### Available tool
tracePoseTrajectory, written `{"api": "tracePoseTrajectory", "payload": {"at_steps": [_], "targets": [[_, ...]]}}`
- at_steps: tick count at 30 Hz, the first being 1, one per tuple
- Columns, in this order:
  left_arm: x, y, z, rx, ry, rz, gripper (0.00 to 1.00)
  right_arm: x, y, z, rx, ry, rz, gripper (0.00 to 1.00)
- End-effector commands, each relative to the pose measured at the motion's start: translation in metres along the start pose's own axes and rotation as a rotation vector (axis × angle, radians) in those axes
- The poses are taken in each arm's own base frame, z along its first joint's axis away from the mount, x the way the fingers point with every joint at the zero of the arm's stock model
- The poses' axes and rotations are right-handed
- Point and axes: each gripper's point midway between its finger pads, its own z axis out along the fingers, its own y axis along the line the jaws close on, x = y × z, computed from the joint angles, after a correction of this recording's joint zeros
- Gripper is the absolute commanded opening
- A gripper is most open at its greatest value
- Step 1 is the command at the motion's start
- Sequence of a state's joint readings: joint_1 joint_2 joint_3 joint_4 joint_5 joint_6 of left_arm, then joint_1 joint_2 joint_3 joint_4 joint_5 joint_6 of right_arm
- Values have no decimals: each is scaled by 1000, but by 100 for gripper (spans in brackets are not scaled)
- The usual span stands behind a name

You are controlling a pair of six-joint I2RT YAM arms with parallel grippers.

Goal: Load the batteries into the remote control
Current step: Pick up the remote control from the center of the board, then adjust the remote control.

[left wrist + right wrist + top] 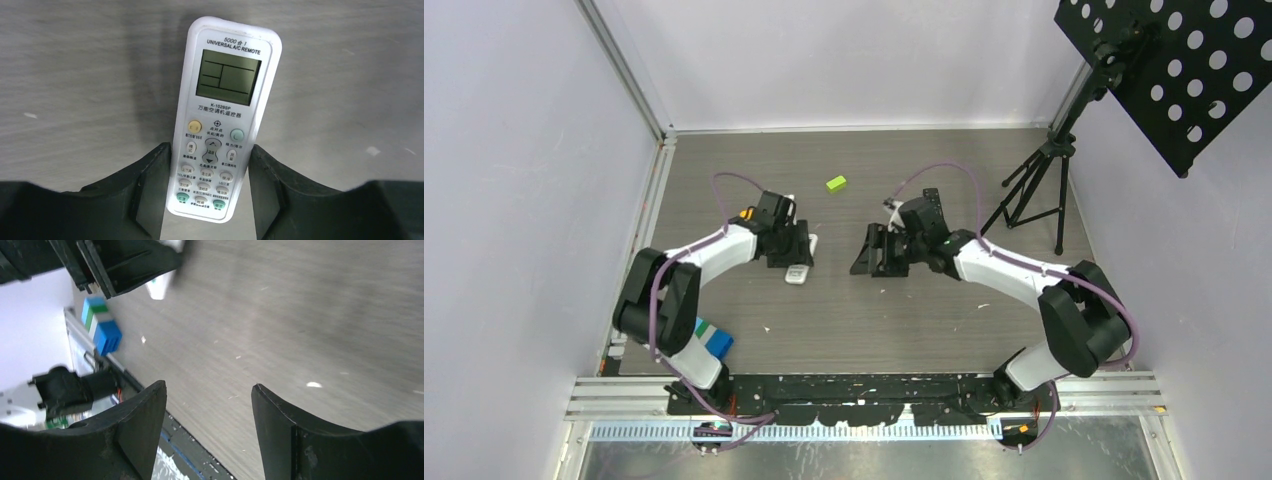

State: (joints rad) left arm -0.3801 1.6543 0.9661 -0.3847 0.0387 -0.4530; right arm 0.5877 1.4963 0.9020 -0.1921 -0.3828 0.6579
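White remote control (225, 115): is held face up in the left tool, just above the surface (894, 320), a little left of the middle. Its display and buttons show, and the print reads "UNIVERSAL A/C REMOTE". Its back does not show.
Left tool (210, 146): holds the button end of the remote control, with one dark finger (152, 185) at each long side. The fingers are at the edges and press the remote control between them.
Top view: the left tool hides most of the remote control; both white ends show beside it.
Right tool (207, 385): released, jaws wide, only bare surface between them. It hangs right of the middle and points toward the left tool, apart from it.
Between the tools: grey wood-pattern surface with some small white specks.
Green block (836, 183): alone on the surface behind both tools, well apart from the remote control.
Stack of blocks (712, 338): blue, white and green, at the near left edge beside the left arm's base.
Tripod (1034, 190): black, at the far right, carrying a black perforated board (1184, 70) that overhangs this corner.
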Motion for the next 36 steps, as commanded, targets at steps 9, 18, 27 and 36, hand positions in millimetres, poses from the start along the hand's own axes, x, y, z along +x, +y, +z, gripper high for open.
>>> {"api": "tracePoseTrajectory", "payload": {"at_steps": [9,18,27,36], "targets": [[-47,-142,-142,851,-263,-252,30,-14,129,-35,-512,-305,23,78],[-52,-165,-200,1123,-268,-365,27,-38,152,-60,-596,-409,91,80],[-52,-170,-222,1252,-257,-420,27,-38,161,-58,-679,-386,135,75],[-47,-169,-229,1272,-263,-412,35,-39,164,-59,-686,-399,95,39]]}}
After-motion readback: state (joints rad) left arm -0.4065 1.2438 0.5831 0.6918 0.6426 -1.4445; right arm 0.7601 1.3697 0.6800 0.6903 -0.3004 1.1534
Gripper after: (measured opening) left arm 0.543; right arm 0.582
